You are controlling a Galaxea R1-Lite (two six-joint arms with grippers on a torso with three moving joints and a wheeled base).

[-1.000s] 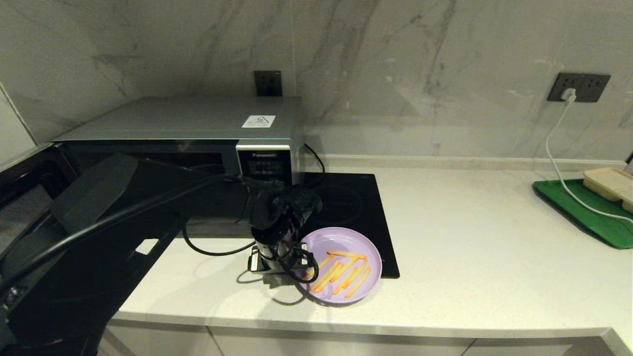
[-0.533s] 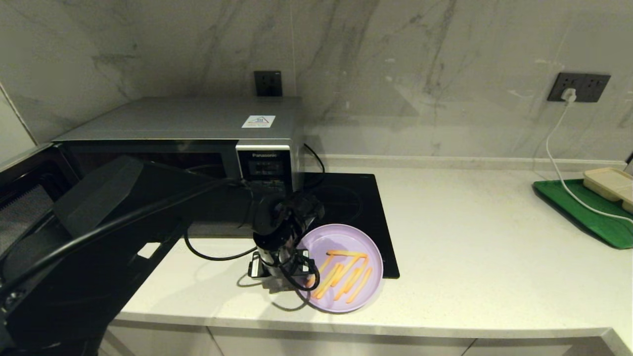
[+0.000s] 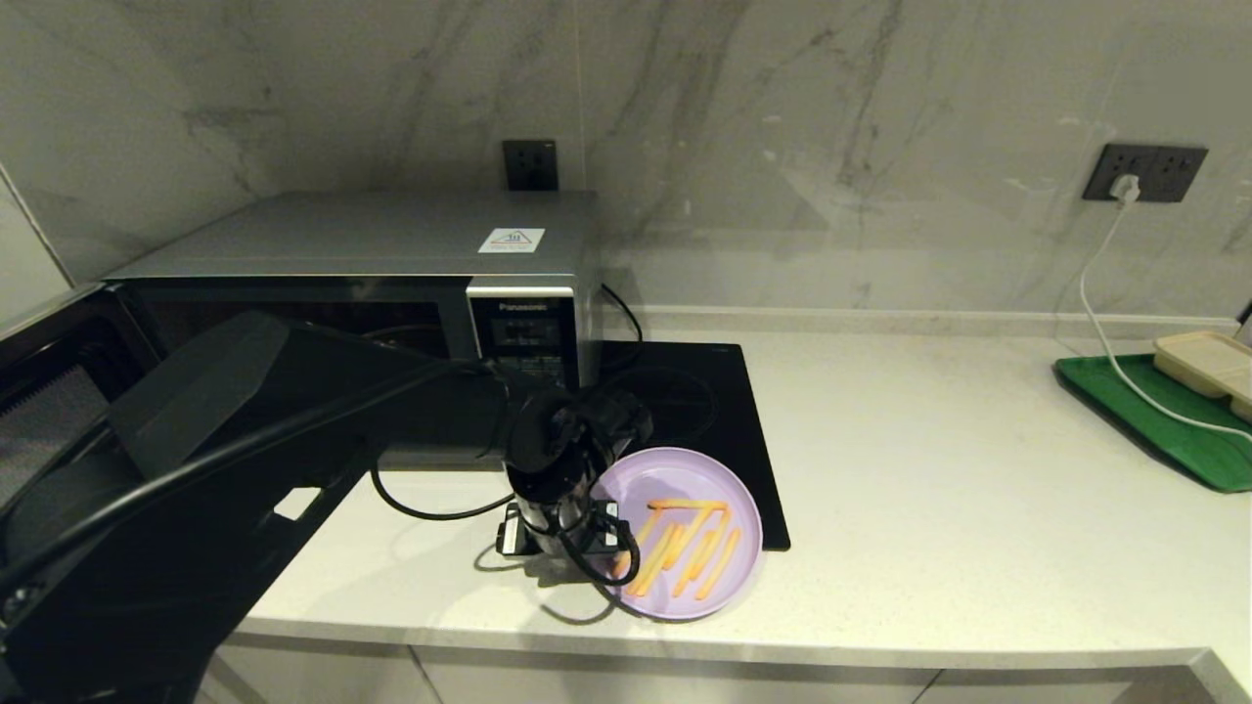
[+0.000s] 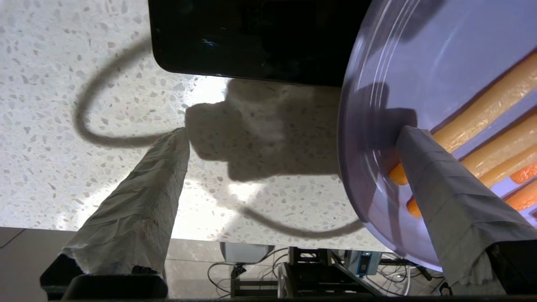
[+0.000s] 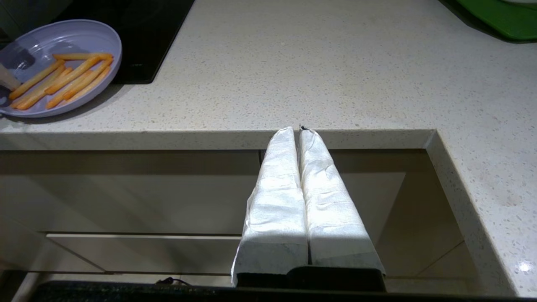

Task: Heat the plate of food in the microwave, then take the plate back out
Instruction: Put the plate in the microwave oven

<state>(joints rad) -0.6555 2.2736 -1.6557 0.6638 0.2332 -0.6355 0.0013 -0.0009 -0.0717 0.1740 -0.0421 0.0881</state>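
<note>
Since a second ago the plate of food [image 3: 685,538] has slid slightly along the counter [image 3: 929,489], away from the microwave [image 3: 391,284], pushed by the left claw [image 3: 558,533]. That claw stands wide apart, straddling the plate's rim on the microwave side: one finger [image 4: 444,184] rests inside the plate against the fries [image 3: 685,548], the other [image 4: 142,201] on bare counter outside it. Nothing is clamped yet.

My judgement is that the plate is light, stiff plastic that skids easily on the polished stone. The raised rim is the only real hold; a pinch there will likely let the far side sag, so the fries could slide or roll off if it tips.

Partly under the plate lies the black cooktop [image 3: 704,411], just beside the microwave, giving an uneven footing. The microwave door [image 3: 49,381] hangs open. The arm's cable [image 3: 430,504] loops between plate and microwave. Well away from the plate sits a green tray [image 3: 1144,411]. The right claw [image 5: 300,134], fingers together, is parked below the counter edge.
</note>
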